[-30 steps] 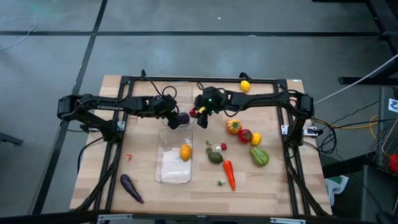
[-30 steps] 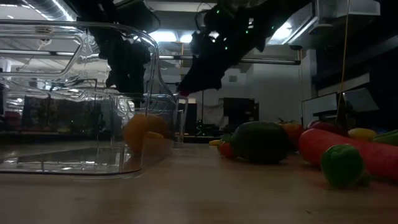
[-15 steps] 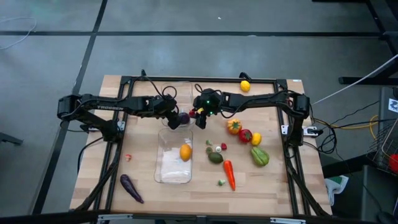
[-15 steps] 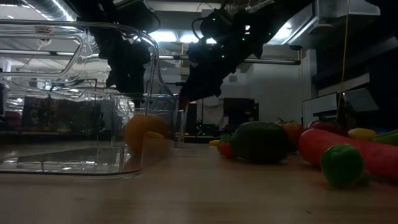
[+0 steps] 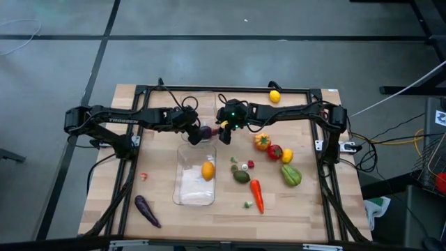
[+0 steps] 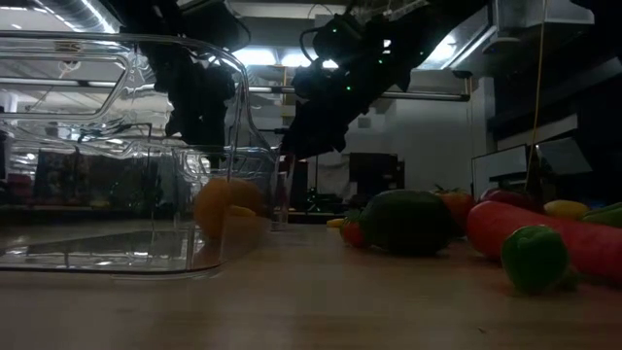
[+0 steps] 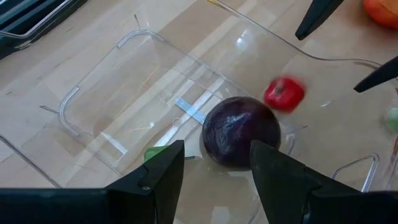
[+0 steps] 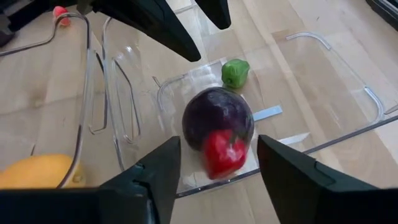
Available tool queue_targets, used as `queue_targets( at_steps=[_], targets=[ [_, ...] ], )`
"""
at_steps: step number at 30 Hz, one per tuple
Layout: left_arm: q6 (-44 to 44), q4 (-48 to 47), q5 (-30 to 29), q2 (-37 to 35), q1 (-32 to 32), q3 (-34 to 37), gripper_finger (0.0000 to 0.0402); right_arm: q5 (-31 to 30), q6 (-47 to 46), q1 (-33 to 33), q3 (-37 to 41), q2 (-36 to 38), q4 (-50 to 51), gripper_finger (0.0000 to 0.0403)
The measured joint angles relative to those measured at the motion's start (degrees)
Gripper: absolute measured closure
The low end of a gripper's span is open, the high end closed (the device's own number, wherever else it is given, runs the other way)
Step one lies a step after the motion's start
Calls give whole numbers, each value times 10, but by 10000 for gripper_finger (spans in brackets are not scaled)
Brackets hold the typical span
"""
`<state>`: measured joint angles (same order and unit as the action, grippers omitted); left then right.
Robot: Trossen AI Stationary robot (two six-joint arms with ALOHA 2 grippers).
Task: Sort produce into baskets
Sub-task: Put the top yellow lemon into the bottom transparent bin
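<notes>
Over the far clear plastic rectangular basket (image 5: 201, 115) both arms meet. The right gripper (image 8: 211, 186) hangs above it with its fingers apart, and a small red toy fruit (image 8: 224, 153) shows blurred between and just below them, seemingly dropping free toward the basket floor; nothing is clamped. The left gripper (image 7: 214, 180) hovers over the same basket, fingers also apart and empty. Inside lie a dark purple glossy round toy vegetable (image 7: 241, 132) and a small green toy piece (image 8: 235, 73). The nearer clear basket (image 5: 182, 197) holds an orange-yellow lemon-shaped toy (image 5: 208, 170). Unsorted on the wooden table (image 5: 306, 209) are a long orange carrot (image 5: 257, 196), a green avocado-like piece (image 5: 241, 176), a green pepper (image 5: 290, 174), red and orange peppers (image 5: 267, 145), a purple aubergine (image 5: 146, 210) and a yellow lemon (image 5: 274, 95) at the far edge. These toys look light, hard and smooth, so they will likely roll or squirt out of a pinch; round ones want a grip across the widest middle, the carrot and aubergine across the mid-length.
</notes>
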<state>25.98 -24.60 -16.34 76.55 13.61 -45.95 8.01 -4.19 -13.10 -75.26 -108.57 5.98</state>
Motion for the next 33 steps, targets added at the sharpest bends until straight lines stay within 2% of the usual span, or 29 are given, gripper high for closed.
queue_targets(
  at_steps=[7, 12, 19, 27, 29, 33],
  targets=[
    [0, 0, 0, 0, 0, 0, 222, 0, 0, -2, -2, 1, 12, 146],
    [1, 0, 0, 0, 0, 0, 222, -2, 20, -21, -74, 3, 158, 141],
    [1, 0, 0, 0, 0, 0, 222, -79, 90, -53, -175, 5, 338, 141],
    [2, 0, 0, 0, 0, 0, 222, -201, 106, -92, -197, 5, 469, 141],
    [2, 0, 0, 0, 0, 0, 222, -214, 105, -112, -197, 5, 504, 141],
    [2, 0, 0, 0, 0, 0, 222, -203, 98, -169, -197, 5, 532, 141]
  ],
)
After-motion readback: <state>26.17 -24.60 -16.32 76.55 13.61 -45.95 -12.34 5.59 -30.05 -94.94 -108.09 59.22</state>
